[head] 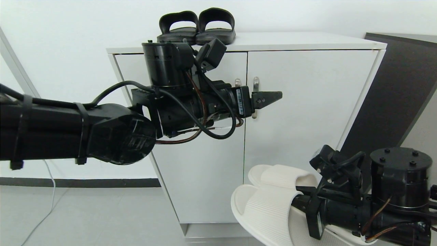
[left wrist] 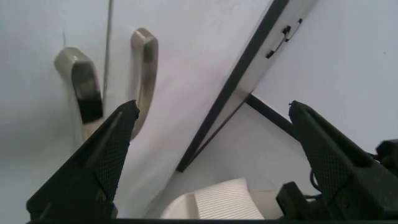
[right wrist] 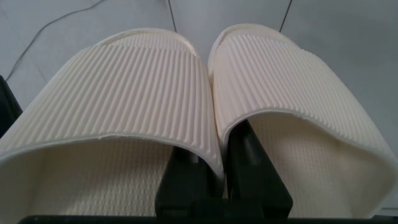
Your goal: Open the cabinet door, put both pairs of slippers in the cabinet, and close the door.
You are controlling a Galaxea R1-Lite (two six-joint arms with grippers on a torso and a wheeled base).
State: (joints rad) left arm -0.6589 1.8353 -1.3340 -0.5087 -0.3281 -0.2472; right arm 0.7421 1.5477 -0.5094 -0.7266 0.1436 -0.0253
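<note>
The pair of white slippers (head: pixel 269 208) is held nearest, low in front of the cabinet (head: pixel 307 102), before the bottom part of its right door (head: pixel 300 130). The two slippers are kept side by side, toes toward the left. The right gripper (right wrist: pixel 222 180) is closed on them: one finger is placed inside each slipper, and the two inner strap walls are pressed between the jaws.

Higher and closer to the cabinet, the left gripper (head: pixel 269 98) is seen at the level of the two metal handles (head: pixel 255 83), just in front of the right door. Its jaws are widely apart and nothing is held between them. One finger (left wrist: pixel 109 155) is seen just beside the handle of the right door; contact cannot be told.

Both doors are shut. On top of the cabinet, above the left door (head: pixel 201 171), the pair of black slippers (head: pixel 197 29) is placed.
</note>
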